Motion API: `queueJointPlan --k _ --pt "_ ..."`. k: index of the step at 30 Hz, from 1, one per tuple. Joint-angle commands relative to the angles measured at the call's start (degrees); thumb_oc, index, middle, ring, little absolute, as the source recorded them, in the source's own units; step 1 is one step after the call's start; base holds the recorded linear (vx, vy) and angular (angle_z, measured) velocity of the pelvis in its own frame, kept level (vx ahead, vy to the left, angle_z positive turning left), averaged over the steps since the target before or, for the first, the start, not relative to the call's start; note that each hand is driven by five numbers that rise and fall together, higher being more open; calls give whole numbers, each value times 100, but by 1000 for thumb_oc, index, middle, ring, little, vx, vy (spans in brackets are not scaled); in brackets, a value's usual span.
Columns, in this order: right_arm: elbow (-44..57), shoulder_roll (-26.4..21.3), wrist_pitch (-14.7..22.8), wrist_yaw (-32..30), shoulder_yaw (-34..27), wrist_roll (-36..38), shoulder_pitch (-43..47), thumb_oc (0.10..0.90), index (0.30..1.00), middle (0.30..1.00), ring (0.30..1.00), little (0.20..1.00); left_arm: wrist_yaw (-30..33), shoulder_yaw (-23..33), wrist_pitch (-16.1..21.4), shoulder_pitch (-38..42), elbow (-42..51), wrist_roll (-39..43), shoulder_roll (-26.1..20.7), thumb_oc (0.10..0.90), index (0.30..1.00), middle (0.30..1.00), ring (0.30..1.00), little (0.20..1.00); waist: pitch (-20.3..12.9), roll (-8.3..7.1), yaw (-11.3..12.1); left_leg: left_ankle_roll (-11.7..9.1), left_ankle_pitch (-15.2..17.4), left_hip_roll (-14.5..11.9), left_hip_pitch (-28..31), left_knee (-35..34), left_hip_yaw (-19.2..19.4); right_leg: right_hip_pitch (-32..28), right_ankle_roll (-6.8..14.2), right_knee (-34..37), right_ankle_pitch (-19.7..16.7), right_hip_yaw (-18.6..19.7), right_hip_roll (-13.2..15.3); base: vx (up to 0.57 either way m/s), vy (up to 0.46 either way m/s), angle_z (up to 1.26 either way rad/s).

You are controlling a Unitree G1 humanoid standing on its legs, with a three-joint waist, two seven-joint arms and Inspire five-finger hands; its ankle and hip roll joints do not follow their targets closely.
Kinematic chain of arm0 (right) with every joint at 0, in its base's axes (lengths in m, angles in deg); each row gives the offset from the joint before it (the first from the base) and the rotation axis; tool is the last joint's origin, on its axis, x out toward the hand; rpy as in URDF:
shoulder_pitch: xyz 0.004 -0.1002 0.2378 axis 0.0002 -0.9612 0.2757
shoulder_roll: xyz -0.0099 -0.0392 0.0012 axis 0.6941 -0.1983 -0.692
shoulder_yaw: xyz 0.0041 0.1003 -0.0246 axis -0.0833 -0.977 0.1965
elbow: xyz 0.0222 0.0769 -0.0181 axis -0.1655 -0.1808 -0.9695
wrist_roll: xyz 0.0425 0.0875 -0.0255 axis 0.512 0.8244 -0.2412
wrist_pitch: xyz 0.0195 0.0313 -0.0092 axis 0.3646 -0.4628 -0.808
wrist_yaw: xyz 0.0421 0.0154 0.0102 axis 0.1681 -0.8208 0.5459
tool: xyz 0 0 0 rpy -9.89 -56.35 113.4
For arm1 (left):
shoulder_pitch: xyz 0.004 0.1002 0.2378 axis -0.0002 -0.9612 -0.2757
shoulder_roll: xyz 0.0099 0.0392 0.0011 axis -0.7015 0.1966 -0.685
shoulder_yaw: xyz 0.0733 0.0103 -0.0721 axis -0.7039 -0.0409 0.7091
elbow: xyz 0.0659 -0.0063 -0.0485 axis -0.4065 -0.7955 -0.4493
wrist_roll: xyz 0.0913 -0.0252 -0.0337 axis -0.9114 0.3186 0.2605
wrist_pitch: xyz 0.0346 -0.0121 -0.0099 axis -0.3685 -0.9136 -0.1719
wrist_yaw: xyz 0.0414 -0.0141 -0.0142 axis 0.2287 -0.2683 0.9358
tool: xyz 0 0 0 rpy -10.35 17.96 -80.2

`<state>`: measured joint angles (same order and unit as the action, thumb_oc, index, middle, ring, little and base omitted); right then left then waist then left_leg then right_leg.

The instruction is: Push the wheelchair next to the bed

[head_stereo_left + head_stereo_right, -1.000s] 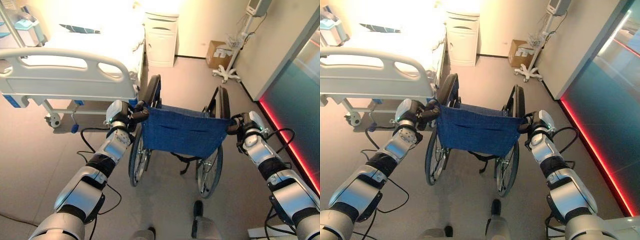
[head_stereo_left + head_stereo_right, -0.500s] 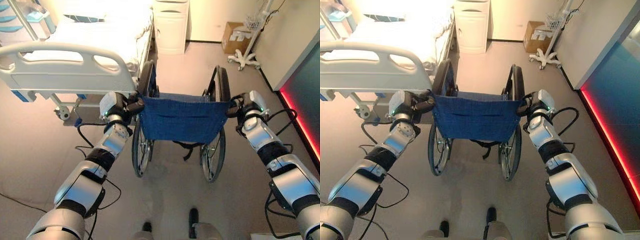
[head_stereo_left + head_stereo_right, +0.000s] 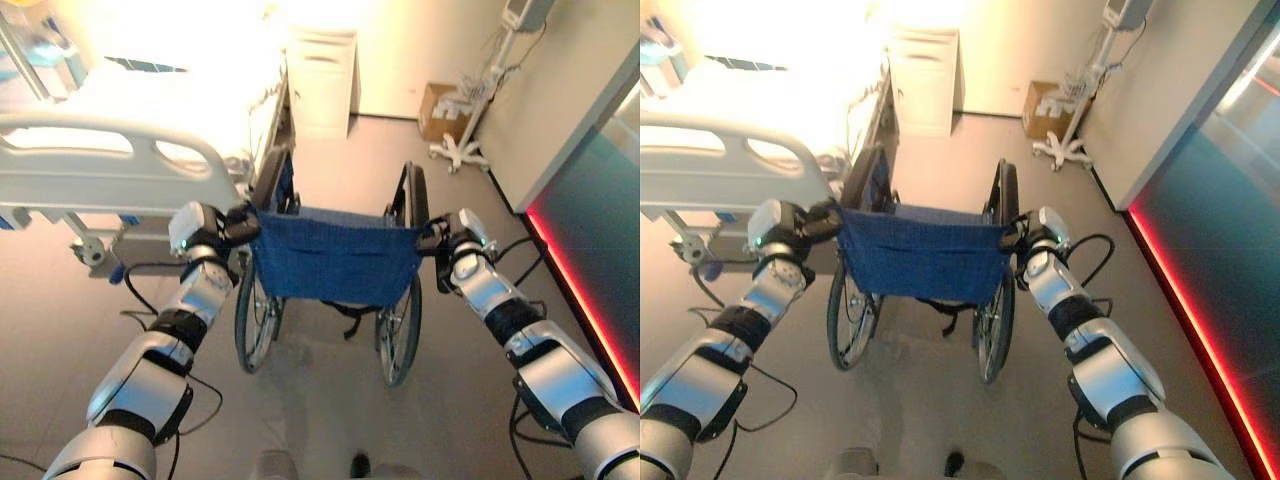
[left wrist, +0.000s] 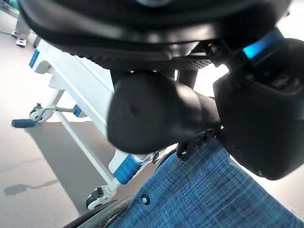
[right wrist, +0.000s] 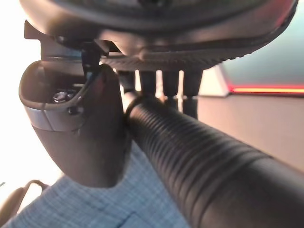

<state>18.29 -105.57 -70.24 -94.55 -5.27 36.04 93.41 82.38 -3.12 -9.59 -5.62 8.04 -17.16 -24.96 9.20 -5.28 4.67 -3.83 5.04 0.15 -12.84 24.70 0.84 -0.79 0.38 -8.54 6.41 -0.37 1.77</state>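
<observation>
1. The wheelchair stands on the floor in the aisle, its blue backrest facing the robot. Its left wheel is just beside the foot corner of the bed.
2. The left hand is at the left push handle. In the left wrist view its thumb and fingers curl round the grip, so it is closed on that handle.
3. The right hand is at the right push handle. In the right wrist view the ribbed grip runs between thumb and palm, so this hand is closed on its handle too.
4. Step in hand, as I judge it: the push itself. The chair is level with the footboard, not yet alongside the mattress.
5. The next move calls for rolling it forward along the bedside, with both handles driven evenly so it tracks straight.
6. The gap on the left is narrow, so the wheel could catch the bed frame. The cabinet at the far wall limits travel, and the wheeled stand is well apart on the right.
</observation>
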Motion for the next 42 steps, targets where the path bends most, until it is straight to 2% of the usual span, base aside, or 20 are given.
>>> queueJointPlan --k 1,3,4,5,10,12,15,17,19,22,24,26,29,32,34,35,38,39,40,42 --pt "291 120 260 690 364 236 -573 400 300 300 300 300 -641 -260 248 113 89 171 1100 400 300 300 300 300 945 434 -102 -14 -2025 -3 -487 -1941 -103 -828 48 269 -386 50 -419 352 147 -30" --pt "332 48 329 811 387 130 -510 400 300 300 300 300 -618 -253 205 155 56 221 1074 400 300 300 300 300 926 408 -54 -3 -1937 52 -480 -2164 -56 -933 85 333 -304 127 -365 341 182 -52" --pt "330 26 339 839 400 113 -478 400 300 300 300 300 -602 -229 182 190 -15 297 1080 400 300 300 300 300 875 396 -74 51 -1742 58 -394 -2110 68 -932 138 318 -247 113 -288 450 254 -75" --pt "279 15 434 1030 365 -4 -487 400 300 300 300 300 -647 -174 211 203 -148 334 1057 400 300 300 300 300 747 340 -70 173 -1359 102 -314 -1786 86 -926 280 264 -173 38 -67 356 190 -65" --pt "-228 247 713 781 441 70 -402 400 300 300 300 300 -631 -182 340 304 -476 428 1084 400 300 300 300 300 519 215 121 406 -974 170 -113 -1624 54 -996 560 126 -271 -243 360 297 94 -52" --pt "-609 398 837 695 428 137 -205 400 300 300 300 300 -652 -218 403 375 -610 351 1181 400 300 300 300 300 449 161 228 484 -906 252 -217 -1547 9 -1002 662 -95 -495 -288 478 227 115 -20" --pt "-732 483 764 678 445 129 -170 400 300 300 300 300 -638 -225 376 305 -574 326 1305 400 300 300 300 300 305 131 304 597 -847 369 -210 -1559 3 -991 756 -782 -1021 -212 601 220 142 -47" --pt "-670 429 749 723 423 126 -287 400 300 300 300 300 -615 -248 323 199 -493 244 1367 400 300 300 300 300 206 189 240 667 -772 376 -45 -1618 -15 -708 763 -1576 -1322 -84 479 325 172 -33" --pt "-519 316 758 830 359 102 -557 400 300 300 300 300 -676 -254 246 -14 -343 177 1408 400 300 300 300 300 104 225 90 736 -680 430 308 -1700 -107 -106 747 -1875 -1603 -56 457 399 114 29" --pt "-280 237 535 892 337 121 -700 400 300 300 300 300 -766 -215 273 -239 -218 69 1379 400 300 300 300 300 197 376 -190 763 -532 393 980 -1909 -440 1100 625 -1535 -1549 -95 423 399 -7 25" --pt "-135 196 403 854 334 159 -722 400 300 300 300 300 -821 -230 294 -288 -86 16 1301 400 300 300 300 300 318 267 -315 808 -274 539 1174 -1859 -619 1551 675 -806 -1870 -110 559 371 -162 21" --pt "6 93 274 853 280 138 -616 400 300 300 300 300 -888 -232 411 -213 -42 -11 1223 400 300 300 300 300 497 257 -477 818 -10 604 1421 -1817 -857 1794 743 436 -1863 -92 561 424 -217 86" --pt "267 -10 -23 958 265 55 -339 400 300 300 300 300 -868 -226 386 -71 62 60 1195 400 300 300 300 300 583 275 -557 768 126 568 1591 -1822 -1006 1680 746 709 -1738 90 422 310 -172 71" --pt "206 -47 -6 1101 290 -5 -242 400 300 300 300 300 -797 -161 327 -96 62 239 1270 400 300 300 300 300 483 177 -540 664 167 532 1574 -1686 -1007 1277 669 481 -1617 165 349 413 -277 53" --pt "163 -85 39 1206 324 -58 -288 400 300 300 300 300 -824 -126 323 -199 92 199 1306 400 300 300 300 300 392 142 -545 539 213 318 1734 -1616 -955 1171 624 227 -1532 66 371 498 -276 38" --pt "152 -159 65 1277 325 -59 -357 400 300 300 300 300 -817 -127 278 -309 120 233 1331 400 300 300 300 300 325 106 -584 398 199 52 1911 -1530 -816 1033 568 227 -1496 -94 399 481 -254 40" --pt "53 -237 130 1343 330 -9 -355 400 300 300 300 300 -922 -144 232 -258 27 116 1413 400 300 300 300 300 254 84 -685 283 -63 -266 2055 -1379 -621 890 459 282 -1436 -259 347 354 -201 49" --pt "10 -255 173 1318 355 26 -357 400 300 300 300 300 -968 -165 273 -197 -95 110 1443 400 300 300 300 300 223 66 -750 221 -247 -407 2062 -1202 -428 857 402 274 -1387 -376 330 396 -251 62" --pt "23 -314 148 1371 378 49 -344 400 300 300 300 300 -990 -194 288 -124 -194 128 1468 400 300 300 300 300 193 63 -873 107 -660 -674 2093 -863 -183 822 293 266 -1316 -504 275 402 -262 49" --pt "59 -394 250 1481 413 -24 -454 400 300 300 300 300 -991 -211 350 -131 -239 172 1455 400 300 300 300 300 200 30 -930 47 -1091 -805 1892 -127 -91 662 117 282 -1169 -564 178 391 -203 43"
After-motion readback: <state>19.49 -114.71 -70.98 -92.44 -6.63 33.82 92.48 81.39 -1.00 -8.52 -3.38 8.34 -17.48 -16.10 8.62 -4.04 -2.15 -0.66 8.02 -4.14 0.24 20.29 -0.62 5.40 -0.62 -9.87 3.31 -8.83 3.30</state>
